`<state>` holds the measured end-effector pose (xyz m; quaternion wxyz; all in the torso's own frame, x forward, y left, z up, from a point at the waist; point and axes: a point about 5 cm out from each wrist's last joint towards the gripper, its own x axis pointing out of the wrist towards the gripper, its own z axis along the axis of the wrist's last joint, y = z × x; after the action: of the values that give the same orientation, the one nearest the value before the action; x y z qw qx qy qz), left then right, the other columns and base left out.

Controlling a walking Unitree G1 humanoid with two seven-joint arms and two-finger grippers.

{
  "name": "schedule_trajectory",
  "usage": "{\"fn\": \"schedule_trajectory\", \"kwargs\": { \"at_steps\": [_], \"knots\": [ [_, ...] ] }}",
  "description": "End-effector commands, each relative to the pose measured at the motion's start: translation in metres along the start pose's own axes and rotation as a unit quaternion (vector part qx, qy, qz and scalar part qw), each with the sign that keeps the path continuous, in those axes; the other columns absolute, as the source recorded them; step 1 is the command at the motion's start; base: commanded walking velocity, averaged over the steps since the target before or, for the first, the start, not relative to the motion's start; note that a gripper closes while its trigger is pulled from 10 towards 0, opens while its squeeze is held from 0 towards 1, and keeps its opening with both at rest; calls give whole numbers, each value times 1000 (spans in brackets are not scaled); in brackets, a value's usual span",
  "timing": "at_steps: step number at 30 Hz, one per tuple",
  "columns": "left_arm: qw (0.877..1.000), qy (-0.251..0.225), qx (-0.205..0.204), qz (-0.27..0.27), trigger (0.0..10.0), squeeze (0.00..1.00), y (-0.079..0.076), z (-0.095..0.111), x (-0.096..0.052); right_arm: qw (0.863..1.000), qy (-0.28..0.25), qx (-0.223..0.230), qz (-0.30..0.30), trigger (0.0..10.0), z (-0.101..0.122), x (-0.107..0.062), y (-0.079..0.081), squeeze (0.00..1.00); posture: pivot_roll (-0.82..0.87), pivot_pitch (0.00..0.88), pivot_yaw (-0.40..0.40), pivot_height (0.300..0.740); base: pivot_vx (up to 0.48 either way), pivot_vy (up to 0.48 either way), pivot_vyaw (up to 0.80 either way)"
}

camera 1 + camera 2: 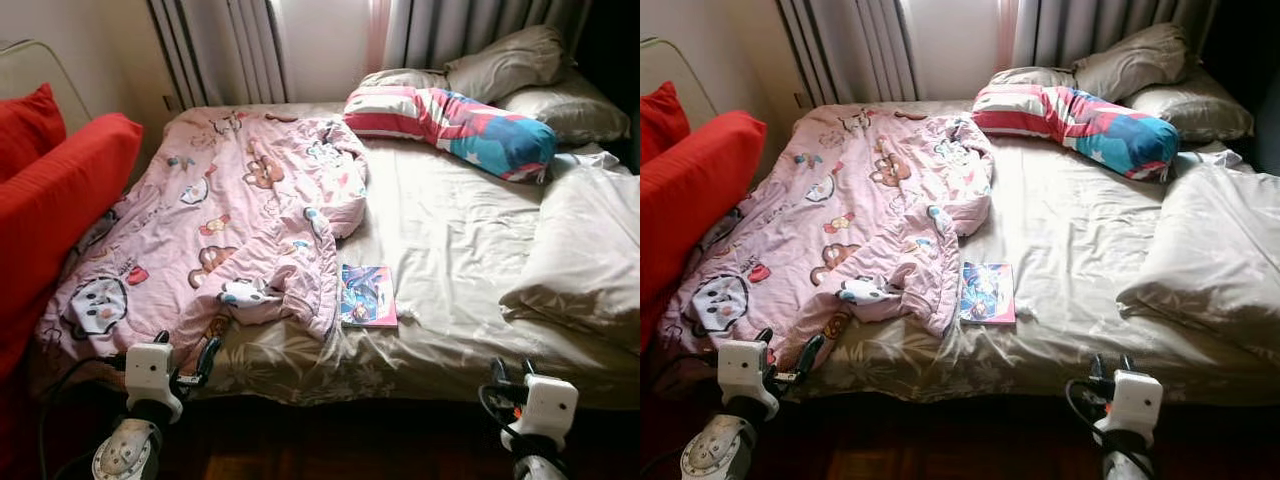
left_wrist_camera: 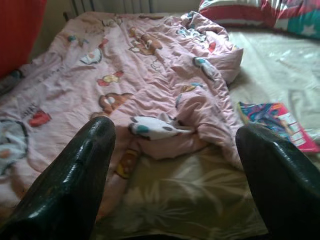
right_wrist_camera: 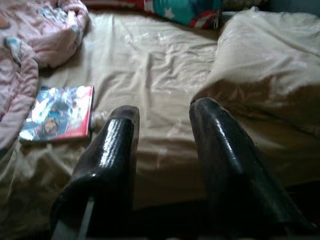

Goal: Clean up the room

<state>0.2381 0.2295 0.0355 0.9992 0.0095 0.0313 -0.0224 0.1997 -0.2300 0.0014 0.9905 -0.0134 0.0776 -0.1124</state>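
A pink cartoon-print blanket [image 1: 225,215] lies rumpled over the left half of the bed. A colourful book [image 1: 367,296] rests on the beige sheet [image 1: 440,230] just right of the blanket's folded edge. My left gripper [image 1: 185,355] is open at the foot of the bed, in front of the blanket's near corner. My right gripper [image 1: 512,371] is open too, with a narrower gap, at the bed's foot on the right. Both hold nothing. In the right wrist view the book [image 3: 60,114] lies off to one side of the fingers [image 3: 115,150].
A striped red, white and blue bolster [image 1: 450,122] and grey pillows [image 1: 520,65] lie at the head. A bunched beige duvet [image 1: 590,250] covers the right side. Red cushions [image 1: 50,190] stand at the left, curtains [image 1: 230,50] behind. Dark wooden floor [image 1: 330,440] lies below.
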Motion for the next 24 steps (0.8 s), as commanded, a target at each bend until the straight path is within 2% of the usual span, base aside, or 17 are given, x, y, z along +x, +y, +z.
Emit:
{"fn": "schedule_trajectory", "kwargs": {
  "at_steps": [1, 5, 9, 14, 18, 24],
  "knots": [
    [1000, 2, 4, 7, 10000, 0, 2, 2, 1, 1000, 5, 2, -1, 10000, 0, 1, -2, 0, -85, 18, 50, 740, 0, 0, 0],
    [1000, 0, -5, 22, 10000, 0, 6, 5, 3, 1000, 8, 4, -4, 10000, 1, 7, -1, 0, -70, 45, 56, 740, 0, 0, 0],
    [1000, 2, 4, 5, 10000, 0, 1, 5, 1, 1000, -1, 3, 8, 10000, 8, 10, 5, 0, -69, 84, 49, 740, 0, 0, 0],
    [1000, 8, -4, 9, 10000, 0, -3, 3, -3, 1000, 7, -8, 29, 10000, 7, 5, 5, 0, -68, 89, 50, 740, 0, 0, 0],
    [1000, 10, -5, 5, 10000, 0, -7, 2, -4, 999, 11, -10, 32, 10000, 4, 3, 5, 0, -64, 88, 52, 740, 0, 0, 625],
    [1000, 15, -9, 2, 10000, 0, -8, 3, -7, 999, 11, -6, 35, 10000, 8, -2, 2, 0, -90, 110, 51, 740, 0, 0, 0]
  ]
}}
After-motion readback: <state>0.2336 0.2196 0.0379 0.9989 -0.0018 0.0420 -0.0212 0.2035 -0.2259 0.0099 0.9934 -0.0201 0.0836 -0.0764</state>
